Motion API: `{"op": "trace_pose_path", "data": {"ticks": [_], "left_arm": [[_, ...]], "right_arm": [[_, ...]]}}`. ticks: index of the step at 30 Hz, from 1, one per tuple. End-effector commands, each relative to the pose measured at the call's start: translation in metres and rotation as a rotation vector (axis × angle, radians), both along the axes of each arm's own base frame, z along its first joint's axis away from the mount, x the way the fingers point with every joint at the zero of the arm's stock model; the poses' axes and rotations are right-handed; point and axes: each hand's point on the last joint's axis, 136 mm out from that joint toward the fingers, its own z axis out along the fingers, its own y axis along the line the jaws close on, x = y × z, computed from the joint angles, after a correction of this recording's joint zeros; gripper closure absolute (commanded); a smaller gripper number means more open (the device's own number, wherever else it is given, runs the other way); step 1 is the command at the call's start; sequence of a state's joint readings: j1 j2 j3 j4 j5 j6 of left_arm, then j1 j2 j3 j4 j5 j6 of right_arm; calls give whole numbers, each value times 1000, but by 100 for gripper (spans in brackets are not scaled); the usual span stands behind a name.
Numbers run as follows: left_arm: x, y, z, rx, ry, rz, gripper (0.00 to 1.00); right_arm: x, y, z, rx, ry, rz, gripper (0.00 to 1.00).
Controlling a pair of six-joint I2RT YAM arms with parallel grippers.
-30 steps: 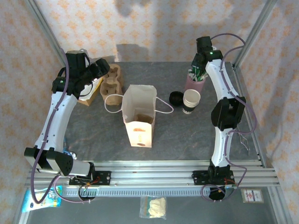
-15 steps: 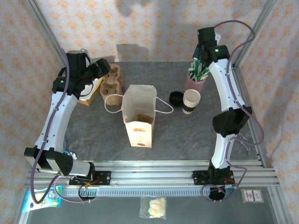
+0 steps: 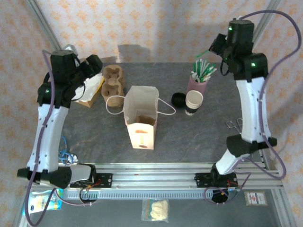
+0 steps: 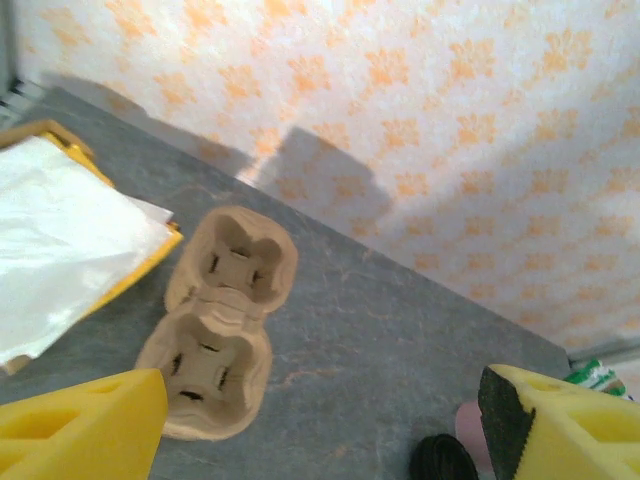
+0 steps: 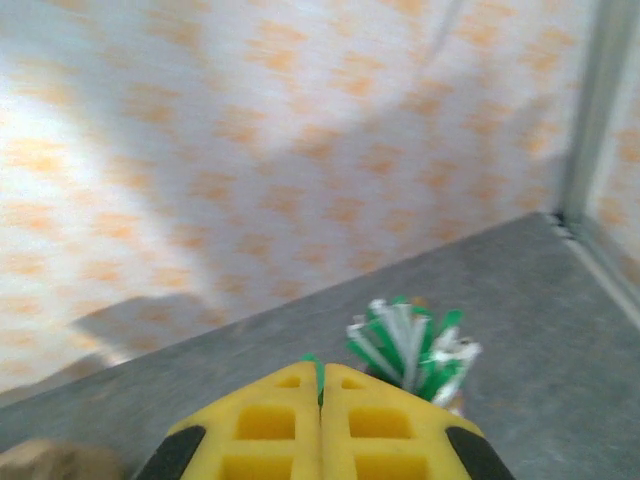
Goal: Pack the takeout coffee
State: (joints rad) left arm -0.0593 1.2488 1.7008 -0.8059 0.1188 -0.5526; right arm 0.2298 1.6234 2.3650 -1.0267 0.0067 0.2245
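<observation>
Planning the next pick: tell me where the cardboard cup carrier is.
The cardboard cup carrier lies far left on the table in the top view, between the napkin tray and the white paper bag.

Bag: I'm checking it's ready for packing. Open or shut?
Open. The bag stands upright, its mouth spread wide, inside visible from above.

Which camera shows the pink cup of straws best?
The top external view: the pink cup stands whole, straws fanning from its top. The right wrist view catches the straw tips close up; the left wrist view, a sliver at its right edge.
</observation>
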Motion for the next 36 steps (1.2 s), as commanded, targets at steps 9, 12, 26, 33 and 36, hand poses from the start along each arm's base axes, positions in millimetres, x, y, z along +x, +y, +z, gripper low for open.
{"op": "trace_pose_path", "data": {"ticks": [9,12,26,33,36], "left_arm": [[-72,40,-27,20,47,234,16],[-71,38,-36,10,61,229,16],[-57,37,-61,46,111,212,16],[-49,36,-64,67,114,198,16],[-48,36,-67,74,118,193,15]], "right_arm": [[-130,130,12,239,-18,735,100],[-137,143,-8,245,6,753,100],[-94,225,-79,43,97,751,100],[-68,256,-130,-107,190,713,100],[-59,263,-142,-114,213,697,86]]}}
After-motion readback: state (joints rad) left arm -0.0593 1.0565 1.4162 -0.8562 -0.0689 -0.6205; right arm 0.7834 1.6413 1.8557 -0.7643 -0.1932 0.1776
